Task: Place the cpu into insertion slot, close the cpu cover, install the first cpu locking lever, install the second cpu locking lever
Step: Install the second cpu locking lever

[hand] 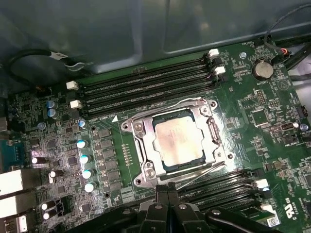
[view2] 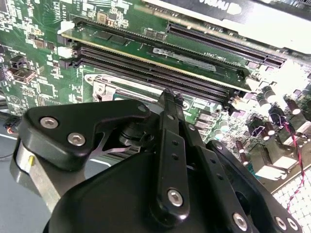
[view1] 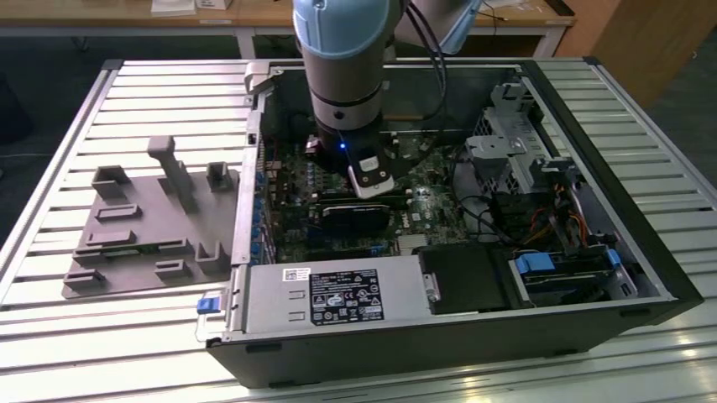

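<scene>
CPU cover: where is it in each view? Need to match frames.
Exterior view: hidden; the gripper hangs over that part of the motherboard.
First wrist view: cpu cover mid-picture, framing the cpu.
Second wrist view: its silvery edge between gripper and memory slots.
Shared landmark: the memory slots beside it.

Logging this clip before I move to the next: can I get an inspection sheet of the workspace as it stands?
Surface: slatted metal table carrying an open computer case.
Job's things: cpu seated in the insertion slot; cpu cover closed over it.
Clutter: grey fixture block beside the case.
Grippers: gripper shut, fingertips at the socket's edge.
Cables: bundled wires inside the case.
Surroundings: wooden benches behind.
</scene>
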Controlling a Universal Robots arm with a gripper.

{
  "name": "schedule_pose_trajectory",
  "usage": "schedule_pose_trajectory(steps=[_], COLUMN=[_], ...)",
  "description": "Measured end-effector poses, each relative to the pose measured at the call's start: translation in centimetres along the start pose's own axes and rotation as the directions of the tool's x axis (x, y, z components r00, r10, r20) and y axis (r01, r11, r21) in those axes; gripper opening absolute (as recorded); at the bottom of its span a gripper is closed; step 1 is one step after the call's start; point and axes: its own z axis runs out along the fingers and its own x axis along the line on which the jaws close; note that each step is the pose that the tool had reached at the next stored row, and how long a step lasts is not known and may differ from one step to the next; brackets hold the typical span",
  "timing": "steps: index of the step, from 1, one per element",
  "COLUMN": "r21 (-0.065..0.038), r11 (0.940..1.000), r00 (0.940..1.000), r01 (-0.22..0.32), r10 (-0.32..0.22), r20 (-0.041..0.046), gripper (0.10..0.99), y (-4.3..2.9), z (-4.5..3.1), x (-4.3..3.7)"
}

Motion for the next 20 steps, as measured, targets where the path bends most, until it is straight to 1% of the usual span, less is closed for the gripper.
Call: schedule_pose_trajectory(steps=[2,4,7,9,10,15,20], r21=[-0.012,-0.018,-0.019,-0.022,-0.022,-0.026,-0.036], r11=[0.9999,0.9998,0.9998,0.9998,0.9998,0.9997,0.9993], r00=[1.0,1.0,1.0,1.0,1.0,1.0,0.9999], r01=[-0.001,-0.002,-0.002,-0.002,-0.002,-0.002,-0.003], r10=[0.001,0.002,0.002,0.002,0.002,0.002,0.003], r20=[-0.0034,-0.005,-0.0052,-0.0061,-0.0061,-0.0073,-0.0103], gripper=[0.102,0.102,0.102,0.102,0.102,0.102,0.102], y=[-0.11,-0.11,-0.11,-0.17,-0.18,-0.51,-0.94], z=[0.09,0.11,0.12,0.13,0.14,0.13,0.16], x=[0.01,0.02,0.01,-0.01,0.0,-0.1,-0.14])
